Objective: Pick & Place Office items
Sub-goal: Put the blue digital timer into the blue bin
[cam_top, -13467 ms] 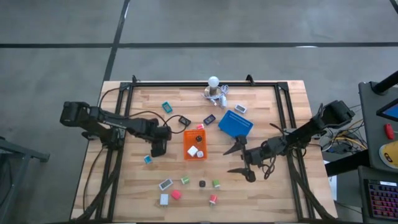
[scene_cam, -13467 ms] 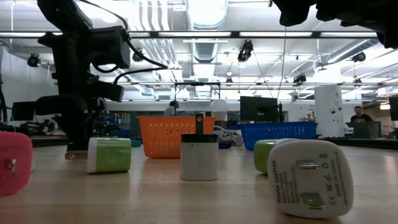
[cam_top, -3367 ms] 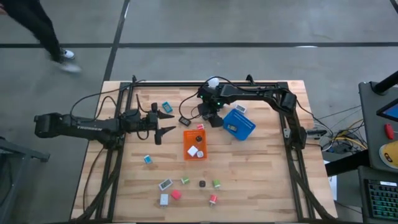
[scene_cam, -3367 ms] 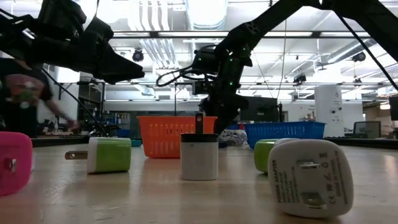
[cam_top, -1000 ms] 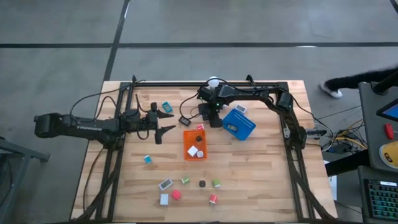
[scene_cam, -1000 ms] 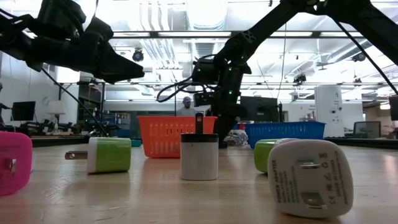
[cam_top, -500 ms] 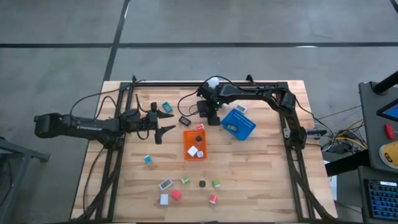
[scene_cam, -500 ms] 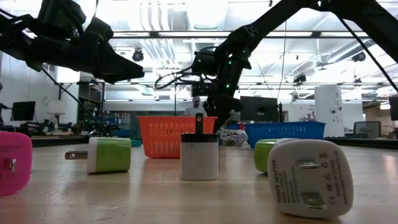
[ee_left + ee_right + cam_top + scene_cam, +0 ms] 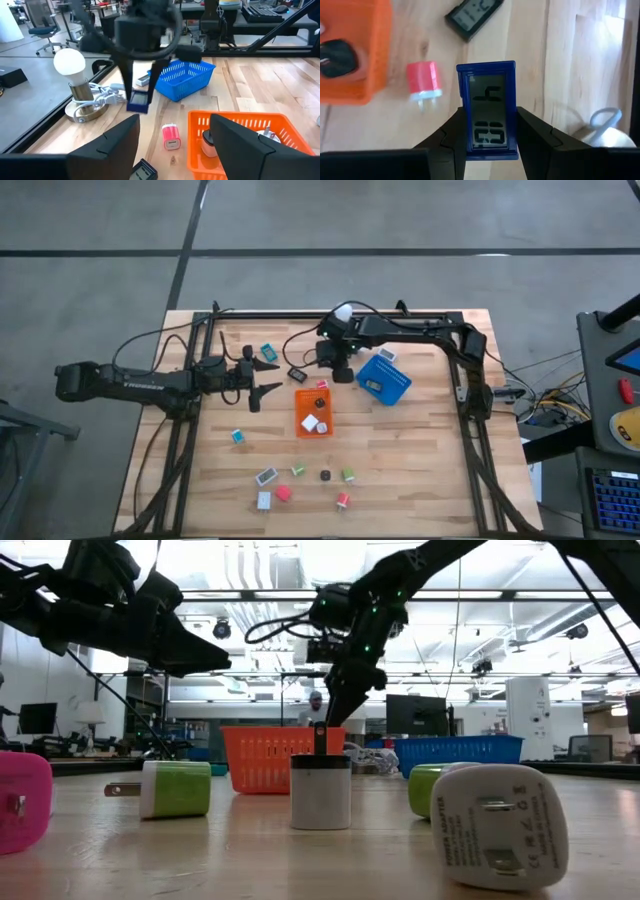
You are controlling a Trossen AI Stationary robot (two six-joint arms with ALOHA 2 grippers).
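While clamped between the right gripper (image 9: 489, 131) fingers, a blue LCD clock (image 9: 487, 107) hangs above the table (image 9: 420, 470), upper centre of the high view, between the orange tray (image 9: 314, 412) and the lamp bulb (image 9: 343, 311). Below it lie a red charger (image 9: 423, 80) and a black clock (image 9: 473, 16). Left gripper (image 9: 266, 374), fingers spread with nothing between them, hovers left of the orange tray. Blue tray (image 9: 381, 379) sits to the right.

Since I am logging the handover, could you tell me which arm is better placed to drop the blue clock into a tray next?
The right. Its gripper already clamps the blue clock, lifted beside the blue tray. The left gripper waits open, farther from that tray.
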